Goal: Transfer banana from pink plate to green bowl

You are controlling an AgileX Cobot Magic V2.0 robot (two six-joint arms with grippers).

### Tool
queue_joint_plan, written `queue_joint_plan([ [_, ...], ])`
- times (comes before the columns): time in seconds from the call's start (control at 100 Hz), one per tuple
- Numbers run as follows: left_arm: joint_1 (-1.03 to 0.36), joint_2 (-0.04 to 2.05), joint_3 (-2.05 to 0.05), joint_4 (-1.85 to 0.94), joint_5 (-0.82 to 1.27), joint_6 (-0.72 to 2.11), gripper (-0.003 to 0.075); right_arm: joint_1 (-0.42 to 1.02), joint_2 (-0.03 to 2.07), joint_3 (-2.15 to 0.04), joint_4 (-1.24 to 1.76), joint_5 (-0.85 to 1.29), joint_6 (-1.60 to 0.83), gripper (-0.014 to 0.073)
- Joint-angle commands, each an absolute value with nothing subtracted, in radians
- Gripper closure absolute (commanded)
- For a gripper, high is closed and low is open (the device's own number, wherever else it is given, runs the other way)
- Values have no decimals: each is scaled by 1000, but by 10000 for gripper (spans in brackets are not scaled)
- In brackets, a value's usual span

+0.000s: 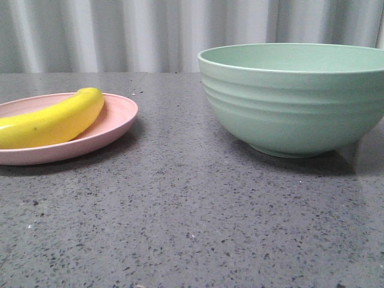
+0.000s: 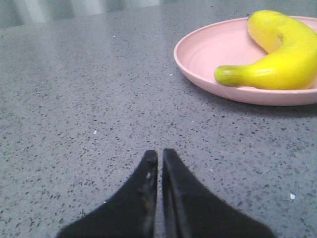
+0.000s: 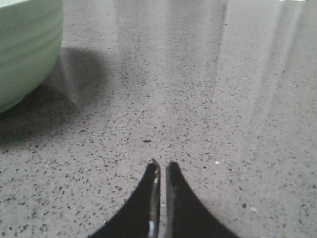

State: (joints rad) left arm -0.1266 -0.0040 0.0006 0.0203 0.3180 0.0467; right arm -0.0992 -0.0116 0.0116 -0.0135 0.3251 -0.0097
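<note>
The yellow banana [image 1: 51,122] lies on the pink plate [image 1: 117,117] at the left of the front view. The green bowl [image 1: 294,96] stands at the right, empty as far as I can see. In the left wrist view the banana [image 2: 277,54] and the plate [image 2: 208,52] lie ahead of my left gripper [image 2: 160,152], which is shut and empty over bare table. My right gripper [image 3: 163,163] is shut and empty, with the bowl [image 3: 27,47] off to one side. Neither gripper shows in the front view.
A speckled grey stone tabletop [image 1: 192,210] runs under everything. A pale pleated curtain [image 1: 120,33] hangs behind the table's far edge. A stretch of tabletop separates the plate from the bowl.
</note>
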Motion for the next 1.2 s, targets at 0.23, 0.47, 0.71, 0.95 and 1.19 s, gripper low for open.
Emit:
queue_joint_plan([
  [0.23, -124, -34, 9, 31, 253, 40, 741, -106, -32, 32, -14, 299, -14, 664],
  [0.47, -124, -34, 9, 56, 253, 40, 741, -106, -32, 32, -14, 299, -14, 664],
  [0.71, -124, -34, 9, 62, 241, 40, 741, -106, -32, 32, -14, 245, -14, 664],
  [0.95, -124, -34, 9, 66, 222, 40, 741, -106, -32, 32, -14, 138, -14, 664],
  [1.19, -124, -34, 9, 133, 173, 40, 741, -106, -32, 32, -14, 32, -14, 664],
])
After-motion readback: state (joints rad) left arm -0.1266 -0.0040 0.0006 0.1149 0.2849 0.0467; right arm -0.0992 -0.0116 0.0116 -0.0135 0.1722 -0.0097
